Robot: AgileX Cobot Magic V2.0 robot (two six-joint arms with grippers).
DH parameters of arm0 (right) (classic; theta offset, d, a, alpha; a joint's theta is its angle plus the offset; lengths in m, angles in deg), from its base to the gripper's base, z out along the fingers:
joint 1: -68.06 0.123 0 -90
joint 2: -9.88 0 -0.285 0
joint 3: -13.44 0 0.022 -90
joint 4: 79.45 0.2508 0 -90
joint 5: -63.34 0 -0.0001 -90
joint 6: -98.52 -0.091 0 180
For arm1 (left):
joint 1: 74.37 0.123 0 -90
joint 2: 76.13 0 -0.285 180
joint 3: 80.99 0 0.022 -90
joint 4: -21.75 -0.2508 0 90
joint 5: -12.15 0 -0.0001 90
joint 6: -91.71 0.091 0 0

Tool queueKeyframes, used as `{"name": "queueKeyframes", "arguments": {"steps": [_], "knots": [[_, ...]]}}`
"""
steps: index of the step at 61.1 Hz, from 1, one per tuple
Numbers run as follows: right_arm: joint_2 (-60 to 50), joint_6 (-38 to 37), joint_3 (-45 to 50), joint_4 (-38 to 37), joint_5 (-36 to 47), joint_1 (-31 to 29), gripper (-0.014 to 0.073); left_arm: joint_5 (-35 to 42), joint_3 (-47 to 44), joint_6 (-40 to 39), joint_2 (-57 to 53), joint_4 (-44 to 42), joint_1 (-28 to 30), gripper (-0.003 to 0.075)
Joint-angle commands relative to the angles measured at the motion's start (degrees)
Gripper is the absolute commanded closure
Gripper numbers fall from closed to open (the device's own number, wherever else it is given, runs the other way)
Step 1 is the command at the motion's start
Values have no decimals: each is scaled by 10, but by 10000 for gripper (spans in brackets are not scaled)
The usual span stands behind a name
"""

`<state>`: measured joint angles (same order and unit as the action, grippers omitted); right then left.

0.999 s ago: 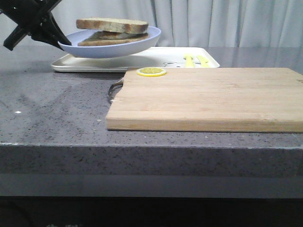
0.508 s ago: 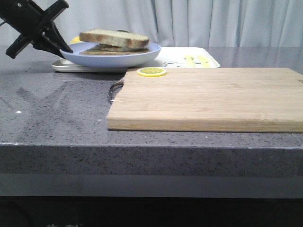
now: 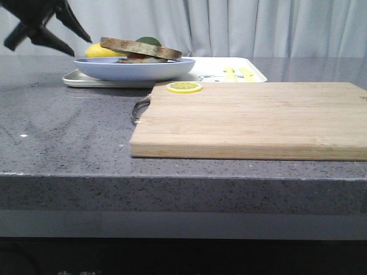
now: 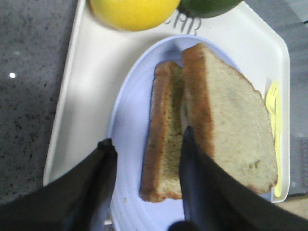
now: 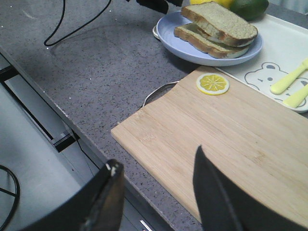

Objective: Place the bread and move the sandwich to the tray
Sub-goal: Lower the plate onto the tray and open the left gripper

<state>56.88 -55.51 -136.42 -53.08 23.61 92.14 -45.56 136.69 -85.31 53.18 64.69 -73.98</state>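
Sandwich [image 3: 141, 49] slices lie stacked on a pale blue round plate [image 3: 135, 69], the top slice [image 4: 226, 120] leaning over the lower one [image 4: 163, 139]; the thick top slice is the bread, brown-crusted with a greenish-tan face; no egg can be made out between the slices. The plate rests on the white tray [image 3: 212, 70] at the far side of the grey table [image 3: 63, 132]; a yellow lemon [image 4: 134, 10] and a dark green lime [image 4: 209, 6] sit on the tray just beyond the plate; pale yellow-green utensils [image 5: 288, 82] and a bear print [image 5: 262, 74] show on the tray's other end. Nearer the camera lies a wooden cutting board [image 3: 252, 120] with a lemon slice [image 3: 184, 87] on its far corner, close to the plate. The left gripper [image 3: 49, 26] hangs above the table beside the plate's edge, fingers [image 4: 192, 173] spread and holding nothing; the right gripper [image 5: 159, 192] is over the board's near edge, fingers apart and empty.
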Motion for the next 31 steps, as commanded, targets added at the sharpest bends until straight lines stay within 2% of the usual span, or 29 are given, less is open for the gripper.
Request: {"name": "queueKeyframes", "arguments": {"steps": [1,17,31], "knots": [[-2,4,-14,9,32,-4,232,16,19,20,-79,6,-4,409],[-2,4,-14,9,32,-4,232,5,9,29,-199,-94,-8,409],[-2,4,-14,9,32,-4,232,45,-110,50,-345,-156,-37,409]]}}
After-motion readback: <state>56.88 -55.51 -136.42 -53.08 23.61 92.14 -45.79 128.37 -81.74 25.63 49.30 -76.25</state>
